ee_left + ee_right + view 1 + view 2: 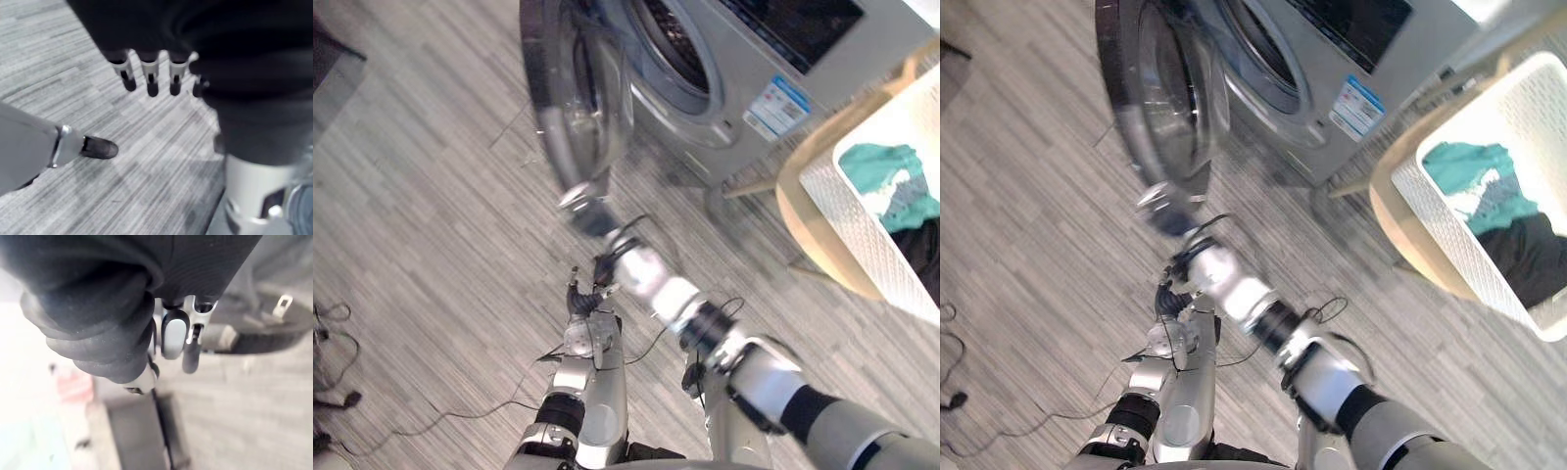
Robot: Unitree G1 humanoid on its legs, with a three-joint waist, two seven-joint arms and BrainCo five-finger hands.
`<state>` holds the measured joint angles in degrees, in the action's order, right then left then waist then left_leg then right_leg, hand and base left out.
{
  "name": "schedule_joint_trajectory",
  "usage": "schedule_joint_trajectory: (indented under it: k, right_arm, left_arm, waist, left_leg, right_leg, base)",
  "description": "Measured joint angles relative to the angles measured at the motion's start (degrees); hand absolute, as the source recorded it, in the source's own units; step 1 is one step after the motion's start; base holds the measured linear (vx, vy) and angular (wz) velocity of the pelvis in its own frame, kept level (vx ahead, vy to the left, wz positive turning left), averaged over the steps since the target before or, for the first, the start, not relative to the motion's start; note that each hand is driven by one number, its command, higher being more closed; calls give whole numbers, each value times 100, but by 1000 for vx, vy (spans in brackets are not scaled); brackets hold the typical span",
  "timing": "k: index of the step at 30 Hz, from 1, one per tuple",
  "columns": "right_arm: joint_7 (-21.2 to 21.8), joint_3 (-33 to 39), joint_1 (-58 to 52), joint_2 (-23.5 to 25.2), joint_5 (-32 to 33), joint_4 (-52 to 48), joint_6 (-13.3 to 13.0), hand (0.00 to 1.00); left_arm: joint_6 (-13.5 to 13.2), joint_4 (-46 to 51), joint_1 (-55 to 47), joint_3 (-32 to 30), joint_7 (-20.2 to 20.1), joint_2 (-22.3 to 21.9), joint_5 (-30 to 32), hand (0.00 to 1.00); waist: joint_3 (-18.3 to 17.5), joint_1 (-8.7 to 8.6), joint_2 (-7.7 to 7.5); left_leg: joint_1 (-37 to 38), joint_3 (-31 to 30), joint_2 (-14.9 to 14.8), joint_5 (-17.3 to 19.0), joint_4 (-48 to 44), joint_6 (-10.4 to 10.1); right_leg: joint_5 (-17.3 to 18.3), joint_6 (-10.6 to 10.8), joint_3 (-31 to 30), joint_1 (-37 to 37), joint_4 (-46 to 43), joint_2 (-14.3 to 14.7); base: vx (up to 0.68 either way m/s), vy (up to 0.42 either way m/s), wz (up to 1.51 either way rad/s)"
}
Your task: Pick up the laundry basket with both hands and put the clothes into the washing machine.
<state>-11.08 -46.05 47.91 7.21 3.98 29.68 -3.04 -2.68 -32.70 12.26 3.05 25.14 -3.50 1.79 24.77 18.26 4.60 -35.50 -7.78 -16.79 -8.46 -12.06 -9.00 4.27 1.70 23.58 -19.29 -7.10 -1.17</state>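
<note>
The white laundry basket [862, 230] stands at the right on a light wooden stool [800, 201], holding teal clothes [891, 176] and dark clothes [1528, 257]. The grey washing machine [754, 69] is at the top, its round door [578, 88] swung wide from the drum opening [677, 51]. My right hand [590, 213] is stretched out to the door's lower edge, fingers [174, 335] curled nearly shut beside the dark door rim [274, 335]. My left hand [589, 299] hangs lower over the floor, with relaxed fingers [152, 81] holding nothing. Both hands are well left of the basket.
Grey plank floor [421, 196] spreads out to the left and below the machine. The open door juts out over the floor between my arms and the machine's front. The stool with the basket stands close against the machine's right side.
</note>
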Motion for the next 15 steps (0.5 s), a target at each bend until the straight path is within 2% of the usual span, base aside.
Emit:
schedule_joint_trajectory:
  k: [3, 7, 8, 12, 13, 15]
  right_arm:
    - [143, -205, -26, 1, -1, 94, -22, 100]
    - [99, 209, -32, 1, -3, 103, -16, 100]
    - [82, 315, -31, 1, -7, 103, -16, 0]
    - [-159, 1146, -23, 1, 1, 96, -15, 0]
    - [-217, 1381, -23, -1, 6, 95, -11, 0]
    - [-285, 1645, -19, -8, 111, 34, -3, 0]
  left_arm:
    - [-5, 30, -66, -97, 37, 44, 0, 0]
    - [24, 23, -228, -119, 109, 259, -1, 0]
    - [25, 22, -218, -127, 116, 292, 0, 0]
    - [38, -75, -209, -133, 122, 468, 0, 0]
    - [56, -144, -219, -132, 122, 515, 0, 0]
    - [131, -171, -237, -92, 119, 572, -1, 0]
  waist:
    - [-80, 164, -51]
    - [-79, 133, -88]
    - [-80, 131, -96]
    - [-74, 114, -204]
    - [-75, 96, -311]
    - [-86, -60, -410]
  left_leg:
    - [0, -10, 125, 0, 2, -1]
    - [6, 26, 299, 2, 4, 0]
    - [15, 31, 305, 4, 5, -1]
    - [108, 100, 288, 163, 4, -89]
    - [137, 174, 290, 165, 5, -90]
    - [151, 199, 300, 165, 9, -88]
  right_leg:
    - [293, 79, 211, 32, -368, -177]
    - [307, 151, 225, 2, -530, -385]
    - [302, 160, 213, -6, -550, -398]
    - [320, 209, 99, -99, -727, -430]
    - [318, 230, 30, -140, -773, -469]
    - [235, 252, -21, -147, -768, -496]
  base:
    - [87, 40, 62]
    - [4, 112, 18]
    - [-72, 91, -6]
    - [-99, 84, -17]
    - [-92, 59, -19]
    - [-77, 45, -9]
